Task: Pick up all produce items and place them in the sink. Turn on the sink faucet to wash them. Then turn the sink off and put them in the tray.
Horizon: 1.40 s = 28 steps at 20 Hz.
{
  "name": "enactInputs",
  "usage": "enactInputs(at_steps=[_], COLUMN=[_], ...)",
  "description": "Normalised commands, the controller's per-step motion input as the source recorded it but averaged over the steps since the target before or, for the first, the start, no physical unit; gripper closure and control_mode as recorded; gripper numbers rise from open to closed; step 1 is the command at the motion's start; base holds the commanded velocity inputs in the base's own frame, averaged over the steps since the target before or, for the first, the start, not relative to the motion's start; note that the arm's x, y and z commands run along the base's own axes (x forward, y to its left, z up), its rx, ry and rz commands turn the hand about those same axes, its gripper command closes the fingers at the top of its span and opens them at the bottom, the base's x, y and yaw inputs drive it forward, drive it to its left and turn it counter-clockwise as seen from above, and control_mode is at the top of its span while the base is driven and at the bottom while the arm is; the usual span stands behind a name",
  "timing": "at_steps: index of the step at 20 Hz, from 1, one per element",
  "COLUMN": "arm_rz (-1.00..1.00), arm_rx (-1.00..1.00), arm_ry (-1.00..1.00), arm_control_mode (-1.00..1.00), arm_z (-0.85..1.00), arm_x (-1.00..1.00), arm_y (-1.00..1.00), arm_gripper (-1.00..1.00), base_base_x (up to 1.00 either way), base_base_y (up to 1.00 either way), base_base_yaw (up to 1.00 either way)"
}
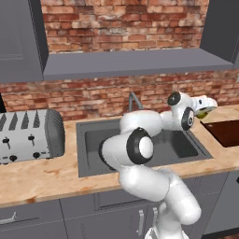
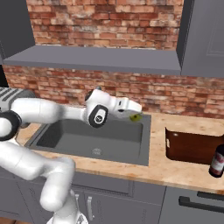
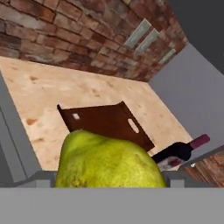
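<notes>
The produce item, a yellow-green fruit (image 3: 107, 162), sits between my fingers and spans the gap from one to the other. My gripper (image 2: 134, 113) is shut on it, with the hand reaching sideways over the right rear corner of the sink (image 2: 65, 131). In the left base view the fruit (image 1: 203, 113) peeks out under the hand, just left of the tray (image 1: 226, 133). The reddish-brown tray (image 3: 105, 122) lies ahead of the hand on the wooden counter. The sink faucet (image 1: 134, 100) rises behind the basin (image 1: 93, 140), partly hidden by my arm.
A wine bottle (image 2: 217, 162) stands at the right of the tray (image 2: 192, 148); in the hand view the bottle (image 3: 179, 151) shows just right of the tray. A grey toaster (image 1: 28, 135) sits on the counter left of the sink. A brick wall backs the counter.
</notes>
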Motion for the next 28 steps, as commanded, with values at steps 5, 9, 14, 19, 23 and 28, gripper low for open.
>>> enactInputs(at_steps=[5, 9, 14, 19, 23, 28], arm_rz=[-0.16, -0.1, -0.09, -0.13, -0.14, -0.12], arm_rx=[0.15, 0.22, 0.1, 0.05, 0.06, 0.11], arm_ry=[0.04, -0.11, -0.23, -0.06, 0.0, 0.0], arm_control_mode=[-1.0, -1.0, -1.0, -1.0, -1.0, -1.0], arm_z=[0.46, -0.23, -0.25, -0.04, -0.13, -0.12], arm_x=[0.0, -0.01, 0.0, -0.06, -0.03, 0.0], arm_y=[-0.16, -0.38, -0.37, -0.49, -0.52, -0.53], arm_gripper=[1.0, 1.0, 1.0, 1.0, 1.0, 1.0], base_base_x=[0.0, 0.0, 0.0, 0.0, 0.0, 0.0], base_base_y=[0.0, 0.0, 0.0, 0.0, 0.0, 0.0], base_base_yaw=[0.0, 0.0, 0.0, 0.0, 0.0, 0.0])
